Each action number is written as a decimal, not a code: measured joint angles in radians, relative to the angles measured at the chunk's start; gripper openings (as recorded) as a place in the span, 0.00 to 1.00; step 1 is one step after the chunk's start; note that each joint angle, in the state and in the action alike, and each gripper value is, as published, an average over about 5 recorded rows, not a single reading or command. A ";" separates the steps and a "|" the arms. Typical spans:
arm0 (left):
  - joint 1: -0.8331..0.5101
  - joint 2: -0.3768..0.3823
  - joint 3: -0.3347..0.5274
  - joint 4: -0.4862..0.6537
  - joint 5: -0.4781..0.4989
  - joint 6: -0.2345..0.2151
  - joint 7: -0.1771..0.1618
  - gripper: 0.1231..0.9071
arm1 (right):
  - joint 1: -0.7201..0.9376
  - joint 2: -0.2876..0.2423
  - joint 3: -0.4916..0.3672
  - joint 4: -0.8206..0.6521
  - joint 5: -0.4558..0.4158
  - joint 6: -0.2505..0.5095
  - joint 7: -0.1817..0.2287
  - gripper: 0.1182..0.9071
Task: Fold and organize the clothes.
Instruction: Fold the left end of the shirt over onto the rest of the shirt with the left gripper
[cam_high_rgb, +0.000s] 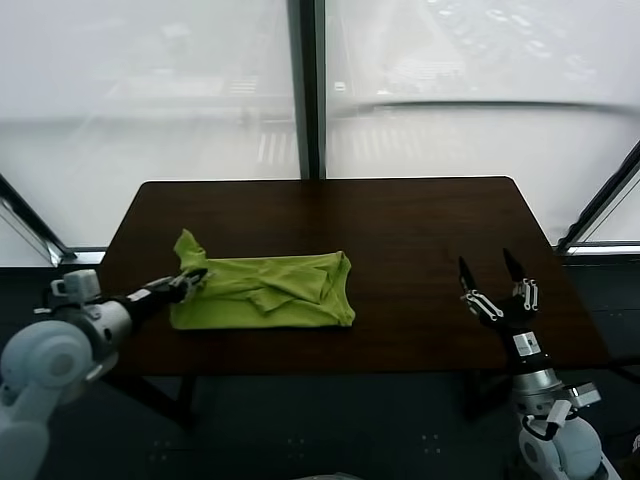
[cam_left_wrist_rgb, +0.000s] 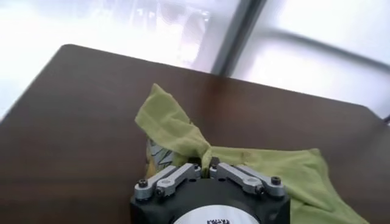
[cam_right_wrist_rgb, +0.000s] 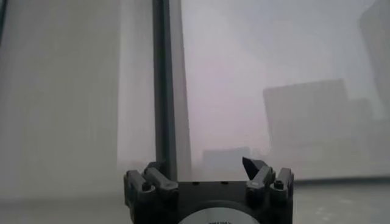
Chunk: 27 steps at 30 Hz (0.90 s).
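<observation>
— Table (cam_high_rgb: 420, 230) first: what's on it, starting from the robot's left?

— Dark brown wood, set against a big frosted window (cam_high_rgb: 150, 100) with a dark upright frame post (cam_high_rgb: 308, 90) in the middle. At the left front edge the left gripper (cam_high_rgb: 193, 278) reaches in well above the tabletop.

— Is it holding anything?

— Yes. Its jaws are pinched together on a bunch of lime-green fabric at the left end of the T-shirt (cam_high_rgb: 270, 290). In the left wrist view the cloth gathers into a tight knot right between the fingertips of the left gripper (cam_left_wrist_rgb: 205, 163), and a loose flap of the T-shirt (cam_left_wrist_rgb: 170, 125) stands up from that pinch, lifted off the wood. A bit of white print shows on the fabric just under that flap.

— And the rest of the garment?

— It lies on the left-centre part of the table, folded into a rough band running towards the middle, rumpled, with creases along its length. Its right end lies flat, near the table's middle.

— Further right?

— Bare wood, then the right gripper (cam_high_rgb: 493, 275) well apart from the shirt, near the table's right front. It points upward with its fingers spread wide and nothing between them. The right wrist view shows that right gripper (cam_right_wrist_rgb: 210, 176) facing only the window.
</observation>
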<state>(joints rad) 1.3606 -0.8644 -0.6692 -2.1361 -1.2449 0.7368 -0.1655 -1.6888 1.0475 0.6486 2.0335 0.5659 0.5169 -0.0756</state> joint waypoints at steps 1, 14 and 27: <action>-0.014 -0.014 0.020 -0.001 0.000 0.000 -0.004 0.07 | -0.005 0.009 0.005 0.002 -0.007 -0.001 0.000 1.00; -0.167 -0.173 0.238 0.032 0.026 -0.001 -0.027 0.07 | -0.057 0.107 0.053 0.023 -0.069 -0.005 0.001 1.00; -0.213 -0.248 0.321 0.085 0.058 -0.001 -0.017 0.07 | -0.055 0.130 0.051 0.030 -0.091 -0.029 0.012 1.00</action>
<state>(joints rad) 1.1478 -1.1126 -0.3479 -2.0516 -1.1869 0.7363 -0.1824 -1.7441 1.1779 0.6999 2.0638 0.4750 0.4882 -0.0641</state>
